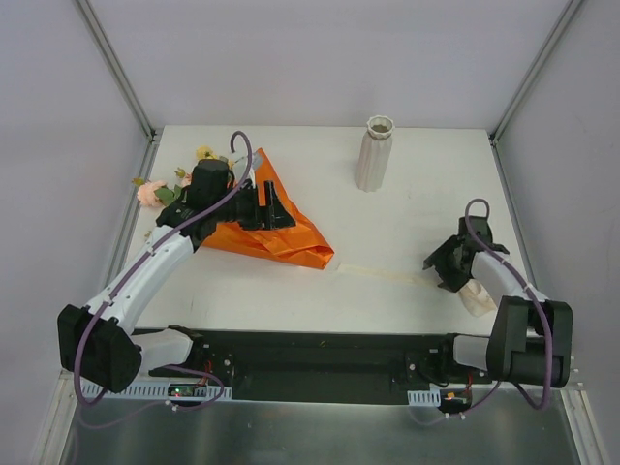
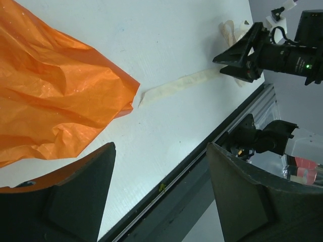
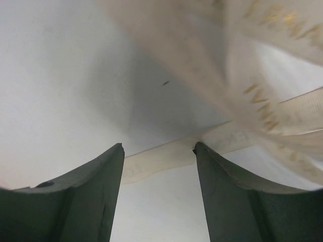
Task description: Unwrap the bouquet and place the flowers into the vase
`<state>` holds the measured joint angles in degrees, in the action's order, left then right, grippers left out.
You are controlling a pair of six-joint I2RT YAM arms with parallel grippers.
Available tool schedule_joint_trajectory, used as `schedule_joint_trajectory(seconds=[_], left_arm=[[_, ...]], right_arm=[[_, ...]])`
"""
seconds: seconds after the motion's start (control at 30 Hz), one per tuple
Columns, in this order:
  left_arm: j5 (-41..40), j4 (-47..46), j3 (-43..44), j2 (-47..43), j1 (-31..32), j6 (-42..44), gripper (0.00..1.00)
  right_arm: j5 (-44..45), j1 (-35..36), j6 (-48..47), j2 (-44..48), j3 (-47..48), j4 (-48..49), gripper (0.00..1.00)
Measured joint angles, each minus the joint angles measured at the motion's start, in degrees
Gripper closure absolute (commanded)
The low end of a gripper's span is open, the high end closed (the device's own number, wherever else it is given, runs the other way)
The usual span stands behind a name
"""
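The bouquet lies at the table's left: orange paper (image 1: 286, 237) (image 2: 50, 96) spread out, with pink and yellow flowers (image 1: 155, 190) sticking out at its far-left end. My left gripper (image 1: 274, 206) (image 2: 160, 151) hovers over the paper, open, with nothing between its fingers. The white ribbed vase (image 1: 375, 153) stands upright at the back centre. A cream ribbon (image 1: 387, 274) (image 2: 181, 83) (image 3: 161, 159) trails loose across the table toward my right gripper (image 1: 444, 263) (image 3: 158, 148). That gripper is open and low over the table, and the ribbon runs just past its fingertips.
More of the cream ribbon is bunched (image 1: 478, 298) under the right wrist, blurred close to that camera (image 3: 262, 75). The right arm (image 2: 282, 50) shows in the left wrist view. A dark rail (image 1: 320, 354) runs along the near edge; grey walls enclose the table.
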<state>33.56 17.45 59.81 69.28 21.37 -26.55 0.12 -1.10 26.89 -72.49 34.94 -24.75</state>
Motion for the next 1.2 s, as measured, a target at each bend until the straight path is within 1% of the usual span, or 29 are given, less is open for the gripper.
schedule_joint_trajectory(seconds=[0.13, 0.2, 0.23, 0.3, 0.4, 0.53, 0.63, 0.7, 0.8, 0.87, 0.9, 0.93, 1.03, 1.1, 1.13, 1.2], left_arm=[[-0.22, -0.11, -2.80, -1.51, -1.77, -0.90, 0.29], [-0.74, 0.09, -4.96, -2.56, -4.09, -1.77, 0.27], [-0.96, 0.13, -6.25, -3.10, -5.73, -2.51, 0.26], [-1.31, 0.46, -8.39, -3.89, -8.92, -3.89, 0.24], [-2.58, 0.74, -10.40, -4.15, -11.89, -5.97, 0.24], [-3.52, 0.94, -11.02, -3.30, -12.37, -9.51, 0.29], [-4.35, 0.44, -11.67, -2.29, -12.37, -12.74, 0.26], [-5.77, 0.31, -13.55, -2.32, -12.37, -15.43, 0.23], [-7.87, 0.50, -16.52, -2.19, -12.37, -19.10, 0.24], [-8.28, 0.42, -17.29, -1.27, -12.37, -20.72, 0.29], [-8.31, 0.11, -17.29, -0.35, -12.37, -21.22, 0.39], [-8.31, -0.52, -17.29, 0.68, -12.37, -21.75, 0.43], [-8.15, -3.10, -17.22, 4.17, -12.26, -22.86, 0.48], [-8.31, -5.09, -17.18, 6.01, -11.67, -23.71, 0.55], [-8.24, -5.64, -16.90, 6.88, -11.17, -24.06, 0.61], [-7.89, -6.69, -15.34, 9.27, -9.73, -25.07, 0.65]], right_arm=[[0.81, -10.58, -2.45, 0.00, 0.26, -0.31, 0.38], [2.12, -14.38, -4.02, 0.11, 0.72, -1.38, 0.37], [2.73, -15.58, -5.14, 0.35, 1.29, -2.32, 0.37], [2.62, -15.45, -7.10, 1.77, 2.49, -3.23, 0.36], [2.05, -10.08, -10.16, 6.03, 4.85, -3.39, 0.35], [1.49, 1.14, -13.09, 12.63, 8.07, -4.24, 0.35], [1.38, 8.37, -13.64, 16.85, 9.53, -5.27, 0.35], [1.29, 11.43, -13.53, 19.39, 9.53, -6.36, 0.35], [1.40, 15.15, -12.90, 22.21, 9.53, -8.24, 0.35], [1.77, 17.46, -12.55, 23.41, 9.53, -9.38, 0.35], [1.99, 18.47, -12.41, 23.87, 9.53, -9.86, 0.35], [2.23, 19.47, -12.37, 24.35, 9.53, -10.32, 0.35], [3.06, 21.42, -12.37, 25.68, 9.53, -12.07, 0.35], [3.89, 22.21, -12.37, 27.23, 9.53, -13.64, 0.35], [4.24, 22.38, -12.37, 28.06, 9.53, -14.29, 0.35], [4.98, 22.43, -12.37, 30.14, 9.53, -15.74, 0.34]])
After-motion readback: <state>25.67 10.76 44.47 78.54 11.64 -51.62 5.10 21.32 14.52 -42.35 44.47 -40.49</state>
